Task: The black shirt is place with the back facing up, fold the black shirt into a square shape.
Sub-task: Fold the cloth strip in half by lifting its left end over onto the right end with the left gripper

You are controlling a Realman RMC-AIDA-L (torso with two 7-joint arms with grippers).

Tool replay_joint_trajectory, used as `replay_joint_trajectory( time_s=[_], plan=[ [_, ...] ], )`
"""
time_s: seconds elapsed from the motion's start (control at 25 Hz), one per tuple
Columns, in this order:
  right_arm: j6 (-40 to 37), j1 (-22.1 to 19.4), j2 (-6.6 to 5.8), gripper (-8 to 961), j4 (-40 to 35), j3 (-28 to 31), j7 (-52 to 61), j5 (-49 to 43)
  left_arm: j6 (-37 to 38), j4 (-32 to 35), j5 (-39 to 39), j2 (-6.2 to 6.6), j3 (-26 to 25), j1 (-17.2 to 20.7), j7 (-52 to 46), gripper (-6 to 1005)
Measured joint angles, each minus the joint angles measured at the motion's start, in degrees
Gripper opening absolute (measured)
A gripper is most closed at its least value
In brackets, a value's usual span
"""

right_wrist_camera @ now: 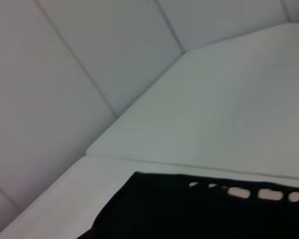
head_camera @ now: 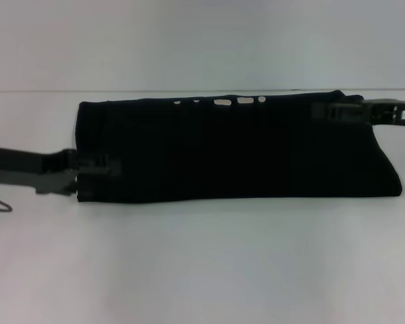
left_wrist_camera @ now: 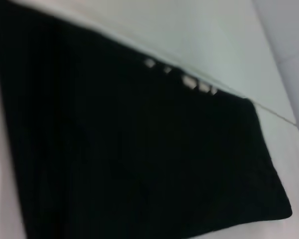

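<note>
The black shirt point(head_camera: 236, 148) lies as a long folded band across the white worktop point(head_camera: 202, 263). The left claw point(head_camera: 98, 165) is above its left end and the right claw point(head_camera: 324, 110) above its far right corner. Black on black, so I cannot tell whether either claw is apart or together.

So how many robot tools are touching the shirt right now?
None. Left tool above the shirt's left edge; right tool above its far right corner.

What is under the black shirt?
The white table shows around the black shirt. Everything else beneath is covered.
</note>
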Motion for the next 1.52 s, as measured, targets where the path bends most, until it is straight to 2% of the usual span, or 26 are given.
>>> replay_joint_trajectory(
  time_s=[0.12,0.36,0.6,0.96,1.52],
  plan=[
    [0.12,0.47,0.50,927,-0.21,-1.11,-0.27,0.02,-0.60,-2.49,0.97,0.02,-0.02,-0.06,-3.81,919],
    [0.80,0.88,0.64,927,-0.31,-1.38,-0.63,0.10,-2.82,-6.74,1.17,0.10,-0.58,0.07,-13.24,920],
    [1.14,1.15,0.67,927,-0.32,-1.27,-0.45,0.14,-3.39,-10.24,0.80,0.38,-4.82,0.05,-21.03,920],
    [3.67,1.32,1.24,926,-0.32,-1.33,-0.62,0.14,-8.72,-13.05,0.69,-0.39,-7.04,0.28,-24.74,919],
    [4.85,1.71,1.51,926,-0.35,-1.36,-0.75,0.13,-14.43,-13.92,2.24,-0.52,-6.68,0.29,-26.25,920]
  ],
)
